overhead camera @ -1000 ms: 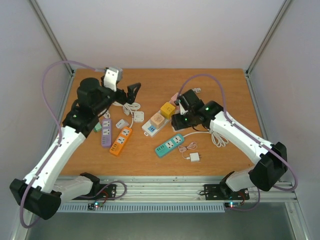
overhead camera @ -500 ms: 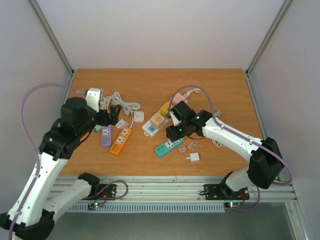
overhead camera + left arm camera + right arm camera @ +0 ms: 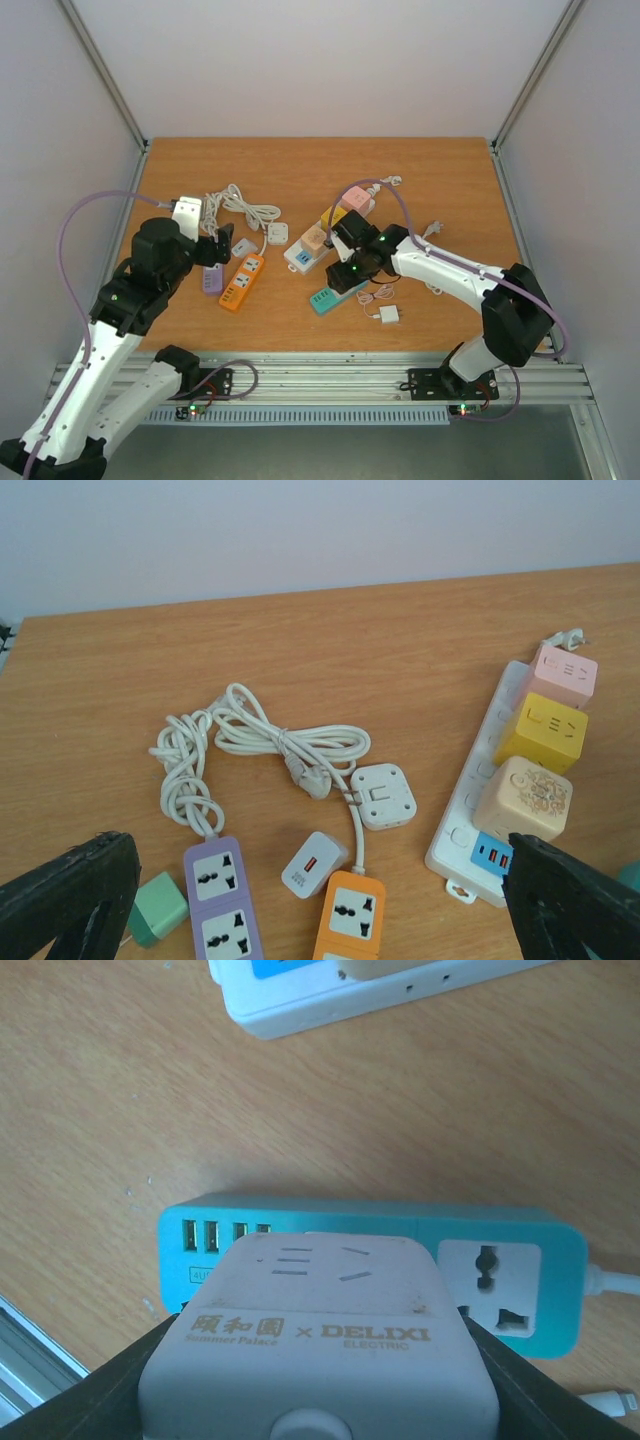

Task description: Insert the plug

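My right gripper [image 3: 346, 272] is shut on a pale grey cube adapter [image 3: 320, 1345] marked DELIXI. It holds the cube just over the left socket of the teal power strip [image 3: 510, 1260], which lies on the wooden table [image 3: 440, 170] and also shows in the top view [image 3: 322, 300]. The strip's USB ports and right socket stay visible; whether the cube touches the strip is hidden. My left gripper [image 3: 320, 885] is open and empty, hovering above the purple strip [image 3: 222, 912] and orange strip [image 3: 350, 922].
A long white strip [image 3: 478, 780] carries pink [image 3: 563, 675], yellow [image 3: 540, 725] and beige [image 3: 528, 798] cubes. Nearby lie a coiled white cord [image 3: 260, 742], a white folding plug [image 3: 382, 796], a small white charger [image 3: 312, 863], a green cube [image 3: 158, 908] and a charger with cable [image 3: 388, 314].
My right gripper has moved left and nearer with the cube, from beside the white strip to over the teal strip. My left arm has pulled back toward the near left.
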